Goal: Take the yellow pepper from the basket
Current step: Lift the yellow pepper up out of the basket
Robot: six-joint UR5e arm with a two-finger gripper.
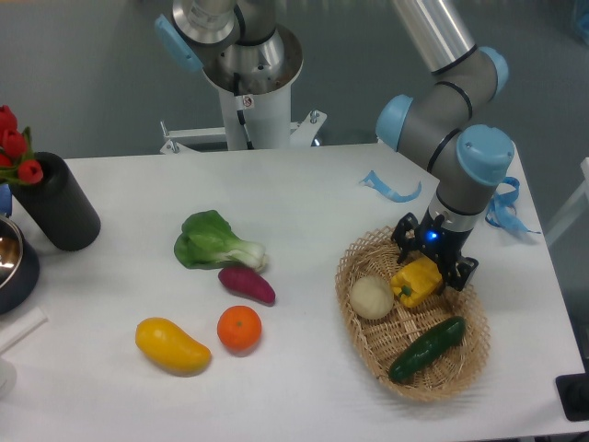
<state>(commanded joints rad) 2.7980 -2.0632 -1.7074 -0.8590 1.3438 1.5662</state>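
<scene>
Both jaws straddle the yellow pepper (417,280) near the basket (368,354) rim.

1 fixed camera looks down from the front at the table (322,193), arm base at upper centre, basket (368,354) lower right.

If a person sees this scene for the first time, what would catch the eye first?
Probably the gripper, low over the yellow pepper in the wicker basket at the right, one finger on each side of the pepper. In the basket there are also a pale round vegetable and a cucumber. At the left edge, red flowers stand in a black vase.
</scene>
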